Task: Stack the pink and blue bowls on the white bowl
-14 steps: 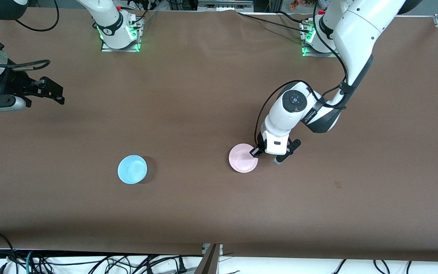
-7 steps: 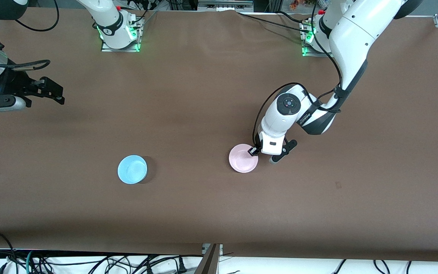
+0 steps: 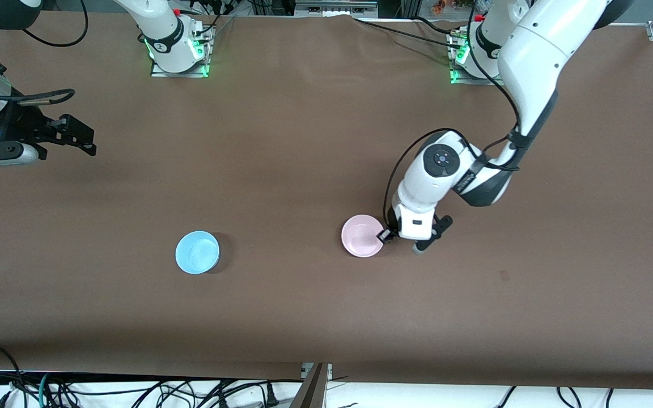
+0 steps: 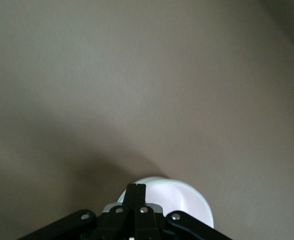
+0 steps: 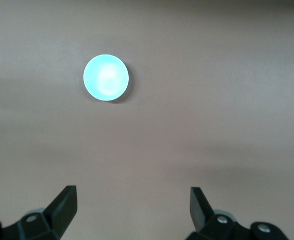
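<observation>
The pale pink bowl (image 3: 363, 236) sits upright on the brown table, toward the left arm's end. My left gripper (image 3: 386, 235) is above the bowl's rim on that side. Its fingers are pressed together, and I see nothing between them. In the left wrist view the shut left gripper (image 4: 136, 186) shows just in front of the pink bowl (image 4: 181, 200). The light blue bowl (image 3: 197, 252) stands alone toward the right arm's end, also seen as the blue bowl (image 5: 106, 77). My right gripper (image 3: 87, 136) waits open and high, the same open right gripper (image 5: 132, 192) over bare table. The white bowl is out of view.
The brown table (image 3: 304, 141) holds only these two bowls. The right arm's base (image 3: 178, 42) and the left arm's base (image 3: 468, 56) stand along the edge farthest from the front camera. Loose cables (image 3: 134, 391) hang past the nearest edge.
My left gripper's fingertips have closed above the pink bowl's rim. The pink bowl stayed in place. The right arm has not moved.
</observation>
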`<state>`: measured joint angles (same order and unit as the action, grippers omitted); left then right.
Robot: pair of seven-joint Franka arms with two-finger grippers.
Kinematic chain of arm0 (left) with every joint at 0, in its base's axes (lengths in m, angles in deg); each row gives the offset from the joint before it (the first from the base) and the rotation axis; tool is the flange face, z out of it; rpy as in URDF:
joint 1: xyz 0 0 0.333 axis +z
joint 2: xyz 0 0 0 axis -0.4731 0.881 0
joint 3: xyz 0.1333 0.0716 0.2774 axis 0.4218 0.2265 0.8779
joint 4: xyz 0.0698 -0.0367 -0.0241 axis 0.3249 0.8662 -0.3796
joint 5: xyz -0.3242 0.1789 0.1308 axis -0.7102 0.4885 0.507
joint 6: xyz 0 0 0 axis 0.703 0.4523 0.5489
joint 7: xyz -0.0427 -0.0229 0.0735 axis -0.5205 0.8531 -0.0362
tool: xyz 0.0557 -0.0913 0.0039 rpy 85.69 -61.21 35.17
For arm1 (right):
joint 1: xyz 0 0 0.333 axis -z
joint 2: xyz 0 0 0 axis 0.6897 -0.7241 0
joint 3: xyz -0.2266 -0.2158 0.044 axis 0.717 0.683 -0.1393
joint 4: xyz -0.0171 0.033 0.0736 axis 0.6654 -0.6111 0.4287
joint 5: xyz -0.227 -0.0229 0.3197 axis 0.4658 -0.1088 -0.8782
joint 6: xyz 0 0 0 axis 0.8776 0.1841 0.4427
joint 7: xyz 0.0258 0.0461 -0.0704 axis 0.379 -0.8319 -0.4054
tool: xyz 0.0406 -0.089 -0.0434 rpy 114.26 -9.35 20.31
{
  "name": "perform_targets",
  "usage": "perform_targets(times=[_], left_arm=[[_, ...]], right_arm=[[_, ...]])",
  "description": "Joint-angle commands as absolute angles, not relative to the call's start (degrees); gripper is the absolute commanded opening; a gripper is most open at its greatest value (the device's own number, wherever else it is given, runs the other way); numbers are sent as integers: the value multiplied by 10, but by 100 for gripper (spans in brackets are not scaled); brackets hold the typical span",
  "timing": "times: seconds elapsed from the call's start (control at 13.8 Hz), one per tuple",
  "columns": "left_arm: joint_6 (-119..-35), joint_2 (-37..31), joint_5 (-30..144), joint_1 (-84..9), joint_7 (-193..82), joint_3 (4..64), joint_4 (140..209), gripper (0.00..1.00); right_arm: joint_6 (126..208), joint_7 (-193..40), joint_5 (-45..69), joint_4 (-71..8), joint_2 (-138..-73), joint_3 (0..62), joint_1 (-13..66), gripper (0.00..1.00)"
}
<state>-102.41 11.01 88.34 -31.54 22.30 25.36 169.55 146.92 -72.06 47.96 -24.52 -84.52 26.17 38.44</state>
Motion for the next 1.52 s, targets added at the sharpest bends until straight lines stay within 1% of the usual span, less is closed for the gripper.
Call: perform_targets(times=[0.0,0.22,0.36,0.72,1.16,1.45], left_arm=[[-943,99,874,-289,187,244,1646,0],[-877,95,821,-255,97,239,1596,0],[-854,93,800,-225,46,239,1580,0],[-847,74,758,-138,-89,238,1578,0],[-796,49,721,-41,-291,238,1578,0],[-762,31,721,-3,-383,238,1587,0]], right_arm=[[1462,-714,483,-232,-850,256,389,100],[1462,-714,483,-232,-850,256,389,100],[1462,-714,483,-232,-850,256,389,100],[1462,-714,483,-232,-850,256,389,100],[1460,-714,483,-233,-850,256,389,100],[1459,-714,483,-233,-850,256,389,100]])
